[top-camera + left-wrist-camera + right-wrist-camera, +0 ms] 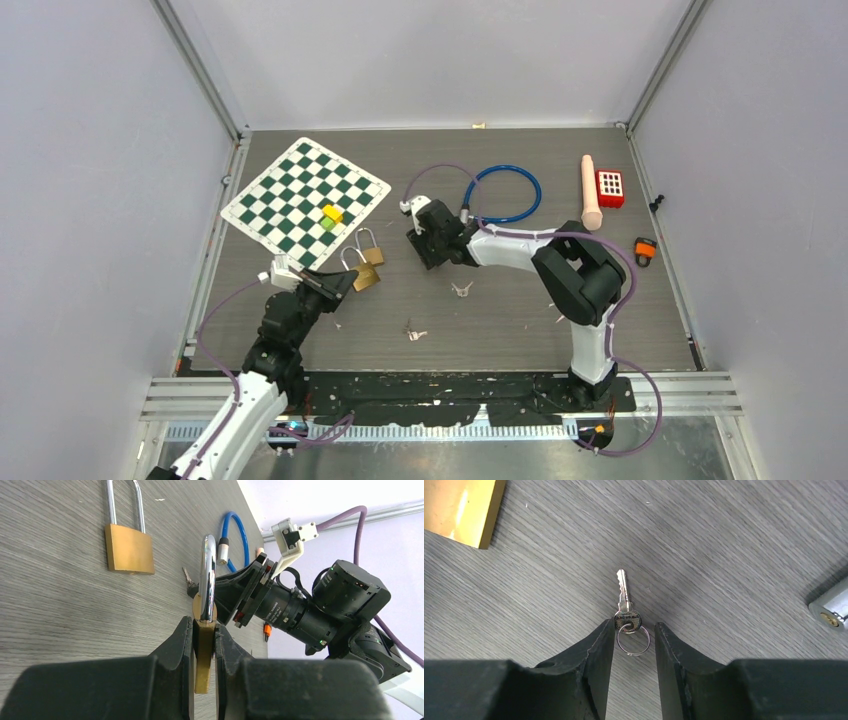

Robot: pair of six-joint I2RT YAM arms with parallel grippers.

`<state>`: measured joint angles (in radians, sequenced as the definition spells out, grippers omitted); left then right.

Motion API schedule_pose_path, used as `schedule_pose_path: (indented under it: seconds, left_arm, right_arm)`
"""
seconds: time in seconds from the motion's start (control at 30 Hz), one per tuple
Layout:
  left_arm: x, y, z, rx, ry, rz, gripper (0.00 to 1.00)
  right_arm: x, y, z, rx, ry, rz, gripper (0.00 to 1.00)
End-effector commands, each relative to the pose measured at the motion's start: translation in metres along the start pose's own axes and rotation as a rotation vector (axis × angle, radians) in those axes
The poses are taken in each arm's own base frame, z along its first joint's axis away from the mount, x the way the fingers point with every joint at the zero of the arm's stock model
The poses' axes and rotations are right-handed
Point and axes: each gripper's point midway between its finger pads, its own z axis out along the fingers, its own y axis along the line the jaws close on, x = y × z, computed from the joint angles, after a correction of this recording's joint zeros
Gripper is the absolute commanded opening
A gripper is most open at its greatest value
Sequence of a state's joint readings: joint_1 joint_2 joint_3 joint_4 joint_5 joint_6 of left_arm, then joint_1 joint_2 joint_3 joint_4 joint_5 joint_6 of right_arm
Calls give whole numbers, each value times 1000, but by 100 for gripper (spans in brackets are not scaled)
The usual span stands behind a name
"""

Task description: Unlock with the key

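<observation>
1. Two robot arms reach over a grey wood-grain table (520, 320) closed in by pale walls.
2. One green-and-white checkered mat (290, 200) lies at the far left, with a yellow block (332, 212) and a green block (327, 224) on it.
3. A blue cable loop (505, 193), a beige cylinder (591, 192) and a red block (610, 187) rest at the far right.
4. The left gripper (203, 630) pinches the brass padlock (204, 670) by its body, jaws narrow and clamped on it, the shackle pointing away.
5. A second padlock (129, 547) lies flat just beyond, near the mat's edge.
6. The right gripper (634, 630) sits low near the table's middle, its fingers partly apart.
7. The key (624, 597) lies flat on the table, head between those fingertips, blade pointing away. Whether a finger touches it is unclear.
8. Two small metal bits (461, 290) lie nearer the arm bases, too small to identify.
9. A brass corner (459, 510) is cut off at the edge of the right wrist view.
</observation>
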<state>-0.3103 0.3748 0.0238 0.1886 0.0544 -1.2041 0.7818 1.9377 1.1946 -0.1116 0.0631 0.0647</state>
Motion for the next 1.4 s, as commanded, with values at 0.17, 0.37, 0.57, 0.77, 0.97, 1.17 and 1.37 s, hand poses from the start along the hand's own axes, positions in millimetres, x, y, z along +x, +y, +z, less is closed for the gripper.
schedule_pose_path:
  seconds: [0.17,0.37,0.57,0.77,0.97,1.17,1.37]
  left_arm:
    - [-20,-52,-2,185,-60,-17,0]
    - [-21,-54,-3,191,-65,-24,0]
    - [-24,-61,-3,214,-70,-36,0]
    - [-24,-75,-3,271,-60,-78,0]
    - [-30,-99,-4,355,-58,-104,0]
    - [-36,-118,-7,412,-59,-139,0]
    - [-47,-145,-12,494,-73,-195,0]
  right_arm:
    - [4,5,5,17,42,-104,31]
    - [-1,8,-1,0,24,-122,8]
    - [-3,28,-44,-127,-75,-48,5]
    - [-5,47,-84,-254,-194,27,5]
    - [-20,74,-132,-446,-382,177,5]
    - [-42,82,-181,-570,-611,289,5]
    - [-70,98,-234,-785,-813,426,5]
